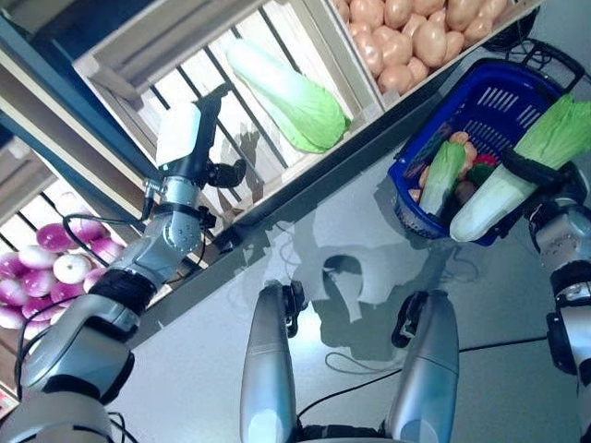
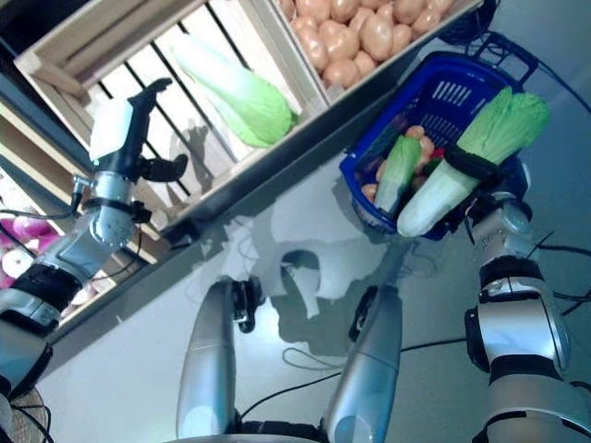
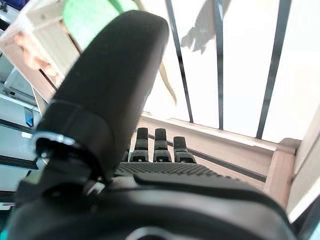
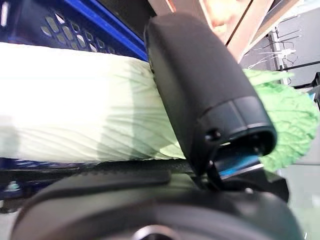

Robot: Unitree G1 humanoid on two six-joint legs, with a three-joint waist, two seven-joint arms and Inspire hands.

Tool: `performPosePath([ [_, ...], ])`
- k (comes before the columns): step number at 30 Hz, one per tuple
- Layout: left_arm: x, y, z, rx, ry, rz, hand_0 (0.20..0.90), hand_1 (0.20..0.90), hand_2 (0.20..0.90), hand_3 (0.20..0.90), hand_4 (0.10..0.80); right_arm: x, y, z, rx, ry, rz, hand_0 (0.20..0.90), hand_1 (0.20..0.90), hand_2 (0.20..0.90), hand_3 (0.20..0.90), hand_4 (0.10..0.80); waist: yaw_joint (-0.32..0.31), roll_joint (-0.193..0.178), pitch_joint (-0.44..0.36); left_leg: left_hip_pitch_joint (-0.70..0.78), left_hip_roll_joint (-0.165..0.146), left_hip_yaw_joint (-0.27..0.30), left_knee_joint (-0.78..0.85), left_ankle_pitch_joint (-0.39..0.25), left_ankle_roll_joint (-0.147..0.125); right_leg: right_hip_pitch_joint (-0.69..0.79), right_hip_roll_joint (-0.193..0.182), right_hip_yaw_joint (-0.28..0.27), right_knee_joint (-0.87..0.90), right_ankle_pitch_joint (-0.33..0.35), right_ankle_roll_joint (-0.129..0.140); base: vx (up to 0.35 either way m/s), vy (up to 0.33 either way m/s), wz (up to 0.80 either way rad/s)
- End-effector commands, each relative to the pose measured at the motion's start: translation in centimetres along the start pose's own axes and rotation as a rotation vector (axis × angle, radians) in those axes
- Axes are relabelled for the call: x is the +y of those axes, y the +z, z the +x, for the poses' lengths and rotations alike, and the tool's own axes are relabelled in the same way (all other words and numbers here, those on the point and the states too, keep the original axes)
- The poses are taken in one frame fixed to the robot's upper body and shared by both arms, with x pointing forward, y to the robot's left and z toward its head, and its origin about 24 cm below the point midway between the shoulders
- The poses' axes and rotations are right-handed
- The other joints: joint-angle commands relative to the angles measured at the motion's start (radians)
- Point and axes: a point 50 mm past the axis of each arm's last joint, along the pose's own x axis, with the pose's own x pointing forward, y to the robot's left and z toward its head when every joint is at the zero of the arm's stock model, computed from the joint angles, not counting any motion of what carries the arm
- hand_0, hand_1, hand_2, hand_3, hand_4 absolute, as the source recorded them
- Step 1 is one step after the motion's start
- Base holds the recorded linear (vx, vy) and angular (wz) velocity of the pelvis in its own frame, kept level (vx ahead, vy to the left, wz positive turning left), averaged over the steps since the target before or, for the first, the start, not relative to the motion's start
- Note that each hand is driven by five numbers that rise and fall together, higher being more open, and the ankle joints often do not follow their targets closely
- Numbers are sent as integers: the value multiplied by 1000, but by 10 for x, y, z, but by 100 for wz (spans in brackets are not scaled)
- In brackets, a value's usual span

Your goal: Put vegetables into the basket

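My right hand (image 1: pixel 528 170) is shut on a long napa cabbage (image 1: pixel 559 134), holding it tilted over the near rim of the blue basket (image 1: pixel 494 101); its thumb (image 4: pixel 200 85) lies across the pale stalk (image 4: pixel 75 110). Inside the basket rest a second napa cabbage (image 1: pixel 443 175) and several smaller vegetables. Another napa cabbage (image 1: pixel 291 97) lies in a slatted wooden crate (image 1: pixel 138 55) on the shelf. My left hand (image 1: pixel 185 138) is raised before that crate, open and holding nothing, a little left of this cabbage, with its fingers (image 3: pixel 155 145) straight.
A crate of potatoes (image 1: pixel 406 37) sits beside the cabbage crate, just above the basket. Purple onions (image 1: pixel 55 263) fill a bin at the lower left. The shelf's dark front edge (image 1: pixel 305 189) runs diagonally between the crates and the grey floor.
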Motion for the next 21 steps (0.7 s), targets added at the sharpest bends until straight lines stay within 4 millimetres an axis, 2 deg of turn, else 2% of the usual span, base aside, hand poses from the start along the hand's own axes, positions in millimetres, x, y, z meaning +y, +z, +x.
performPosePath([
  [1, 79, 19, 42, -119, 345, 23, 900, 900, 900, 900, 800, 1, 78, 1, -287, -30, 24, 300, 300, 300, 300, 400, -14, 14, -45, 47, 14, 35, 2, -110, 6, 54, 17, -12, -38, -7, -52, -22, -19, 6],
  [4, 86, 22, 48, -140, 347, 71, 900, 900, 900, 900, 800, 10, 90, 2, -306, -29, -11, 300, 300, 300, 300, 400, -15, 13, -50, 11, 18, 29, 34, -118, 6, 16, 16, -12, -3, -14, -50, -14, -22, 4],
  [5, 86, 22, 49, -149, 347, 90, 900, 900, 900, 900, 800, 11, 92, 2, -302, -35, -21, 900, 900, 900, 900, 800, -15, 12, -52, 2, 18, 28, 39, -118, 6, 7, 16, -11, 4, -15, -50, 0, 0, 0],
  [7, 92, 26, 53, -188, 351, 170, 900, 900, 900, 900, 800, 17, 96, 3, -274, -15, -23, 900, 900, 900, 900, 800, -16, 8, -55, -14, 19, 22, 55, -118, 8, -9, 17, -11, 20, -16, -50, -2, -15, 0],
  [10, 102, 30, 61, -230, 377, 302, 900, 900, 900, 900, 800, 24, 84, 7, -141, 38, -40, 900, 900, 900, 900, 800, -18, 0, -65, -27, 27, 18, 58, -113, 6, -23, 19, -11, 27, -13, -48, 9, -21, -4],
  [13, 108, 30, 66, -235, 390, 382, 900, 900, 900, 900, 800, 28, 81, 7, -91, 88, -9, 900, 900, 900, 900, 800, -21, -4, -70, -28, 36, 16, 58, -110, 5, -25, 19, -11, 27, -11, -46, 0, 0, 0],
  [15, 114, 30, 70, -232, 395, 435, 900, 900, 900, 900, 800, 30, 84, 7, -106, 114, 106, 900, 900, 900, 900, 800, -26, -6, -76, -22, 40, 16, 55, -110, 4, -20, 21, -10, 24, -11, -44, 48, 28, -2],
  [21, 118, 21, 79, -191, 360, 676, 900, 900, 900, 900, 800, 34, 74, 8, -72, 173, 64, 900, 900, 900, 900, 800, -46, -11, -95, 10, 62, 28, 41, -110, 7, 16, 31, -5, 5, -15, -37, 52, 43, -3],
])
